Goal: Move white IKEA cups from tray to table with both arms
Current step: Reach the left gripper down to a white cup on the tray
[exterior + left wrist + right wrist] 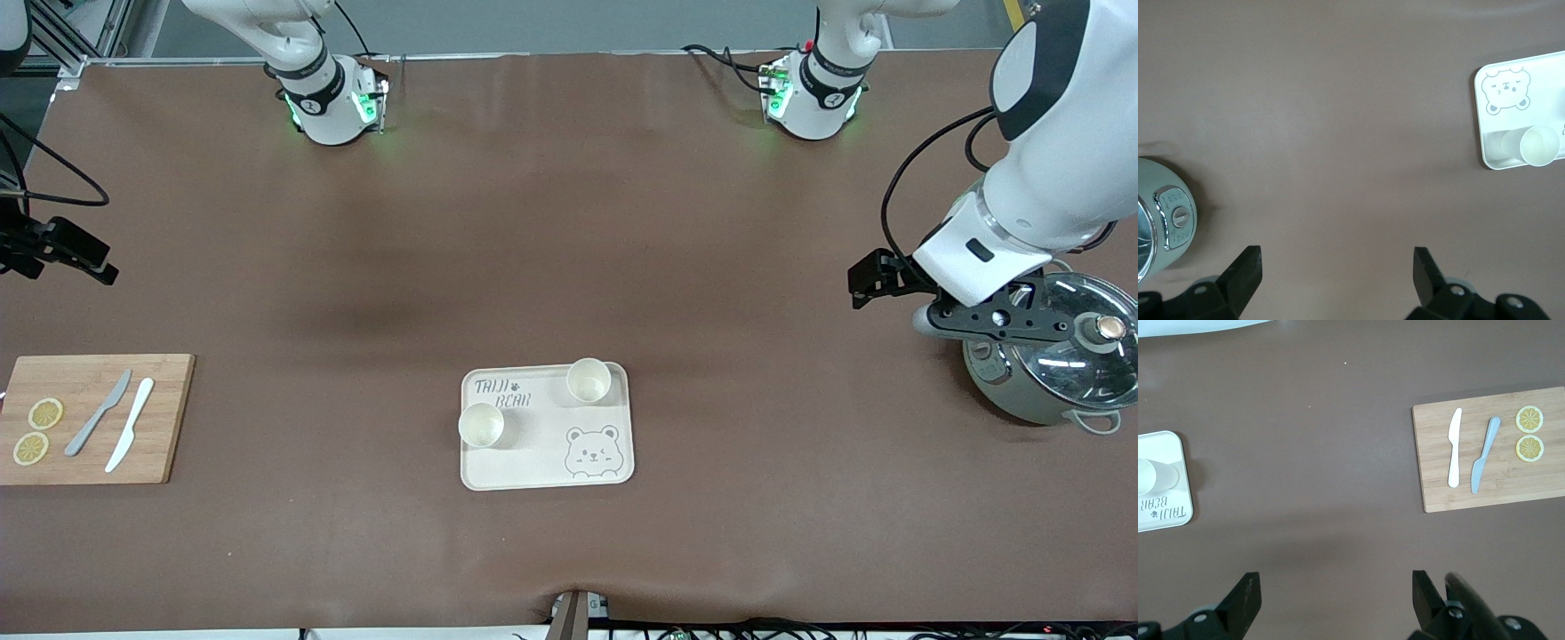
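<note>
Cups: one (pixel 481 425) and another (pixel 589 380) stand upright on the bear tray (pixel 542 462) mid-table (pixel 569 222), well apart from both pincers. Left pincer (pixel 1335 270) spread, holding nothing, over table beside the pot (pixel 1049 364). Right pincer (pixel 1331 593) spread, holding nothing, over table near the cutting board (pixel 89 458).

Right gripper (pixel 1331 600) hangs over bare brown table (pixel 1311 540), fingers spread wide with nothing between them. A wooden cutting board (pixel 1491 450) holds a white knife (pixel 1454 457), a grey knife (pixel 1484 455) and two lemon slices (pixel 1529 433). A white cup (pixel 1153 477) sits on the bear tray (pixel 1168 510).
</note>
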`<move>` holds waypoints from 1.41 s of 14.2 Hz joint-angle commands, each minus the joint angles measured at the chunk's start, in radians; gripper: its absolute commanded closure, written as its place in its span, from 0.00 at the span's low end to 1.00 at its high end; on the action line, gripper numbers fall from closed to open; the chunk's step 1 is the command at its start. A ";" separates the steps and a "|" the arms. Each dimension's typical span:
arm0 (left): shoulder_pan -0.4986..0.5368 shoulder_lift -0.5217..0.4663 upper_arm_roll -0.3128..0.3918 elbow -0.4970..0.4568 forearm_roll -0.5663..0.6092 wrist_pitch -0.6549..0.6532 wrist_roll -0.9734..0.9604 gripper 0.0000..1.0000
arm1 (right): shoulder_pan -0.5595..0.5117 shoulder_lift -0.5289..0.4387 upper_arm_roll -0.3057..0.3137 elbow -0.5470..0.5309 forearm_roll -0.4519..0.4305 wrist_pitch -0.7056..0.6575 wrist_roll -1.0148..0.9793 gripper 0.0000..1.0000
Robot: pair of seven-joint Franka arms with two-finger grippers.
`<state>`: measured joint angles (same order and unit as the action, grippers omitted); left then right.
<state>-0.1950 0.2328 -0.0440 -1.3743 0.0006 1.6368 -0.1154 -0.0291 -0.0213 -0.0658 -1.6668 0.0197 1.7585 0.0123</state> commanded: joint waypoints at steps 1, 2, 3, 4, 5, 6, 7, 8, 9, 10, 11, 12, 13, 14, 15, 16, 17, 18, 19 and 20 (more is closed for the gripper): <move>-0.001 -0.012 -0.008 -0.006 0.024 -0.011 -0.026 0.00 | -0.014 -0.029 0.012 -0.025 0.011 -0.001 -0.003 0.00; -0.003 -0.012 -0.008 -0.009 0.024 -0.012 -0.024 0.00 | -0.014 -0.029 0.012 -0.025 0.011 -0.001 -0.005 0.00; -0.010 -0.007 -0.017 -0.009 0.022 -0.011 -0.021 0.00 | -0.014 -0.029 0.012 -0.025 0.011 -0.001 -0.006 0.00; -0.014 0.009 -0.020 -0.009 0.018 -0.012 -0.007 0.00 | -0.014 -0.029 0.012 -0.025 0.011 -0.001 -0.006 0.00; -0.018 0.038 -0.028 -0.018 0.018 -0.011 -0.012 0.00 | -0.014 -0.029 0.012 -0.025 0.011 -0.001 -0.006 0.00; -0.029 0.060 -0.030 -0.014 0.024 -0.009 -0.018 0.00 | -0.014 -0.029 0.012 -0.025 0.011 -0.001 -0.006 0.00; -0.038 0.091 -0.030 -0.009 0.024 0.000 -0.026 0.00 | -0.015 -0.029 0.012 -0.025 0.011 -0.007 -0.009 0.00; -0.041 0.132 -0.030 0.003 0.021 0.011 -0.033 0.00 | -0.017 -0.025 0.012 -0.021 0.011 -0.022 -0.009 0.00; -0.053 0.181 -0.030 0.048 0.021 0.052 -0.055 0.00 | -0.015 -0.023 0.012 -0.018 0.011 -0.040 -0.008 0.00; -0.066 0.241 -0.031 0.108 0.016 0.087 -0.100 0.00 | -0.014 -0.023 0.012 -0.016 0.011 -0.054 -0.011 0.00; -0.075 0.300 -0.037 0.160 0.016 0.109 -0.140 0.00 | -0.015 -0.020 0.012 -0.016 0.011 -0.059 -0.014 0.00; -0.089 0.357 -0.037 0.208 0.015 0.129 -0.170 0.00 | -0.011 -0.014 0.012 -0.016 0.011 -0.059 -0.029 0.00; -0.109 0.406 -0.037 0.260 0.012 0.159 -0.205 0.00 | -0.011 0.001 0.014 -0.008 0.011 -0.060 -0.069 0.00; -0.132 0.446 -0.037 0.293 0.012 0.187 -0.245 0.00 | -0.011 0.009 0.014 -0.007 0.014 -0.068 -0.109 0.00; -0.158 0.470 -0.036 0.300 0.012 0.234 -0.282 0.00 | -0.003 0.023 0.015 -0.007 0.014 -0.070 -0.124 0.00; -0.182 0.476 -0.031 0.297 0.012 0.279 -0.297 0.00 | 0.012 0.038 0.017 -0.007 0.016 -0.060 -0.117 0.00; -0.199 0.494 -0.031 0.294 0.012 0.313 -0.297 0.00 | 0.033 0.052 0.017 -0.005 0.029 -0.051 -0.114 0.00; -0.230 0.517 -0.031 0.294 0.012 0.348 -0.300 0.00 | 0.038 0.070 0.015 -0.001 0.057 -0.033 -0.103 0.00; -0.254 0.546 -0.028 0.293 0.012 0.388 -0.306 0.00 | 0.038 0.095 0.017 0.004 0.080 -0.010 -0.088 0.00; -0.273 0.571 -0.028 0.291 0.012 0.409 -0.331 0.00 | 0.049 0.125 0.018 0.009 0.086 0.001 -0.083 0.00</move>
<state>-0.4329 0.7437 -0.0808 -1.1250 0.0006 2.0117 -0.4118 0.0079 0.0565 -0.0465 -1.6725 0.0776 1.7383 -0.0848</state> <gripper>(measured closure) 0.000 0.000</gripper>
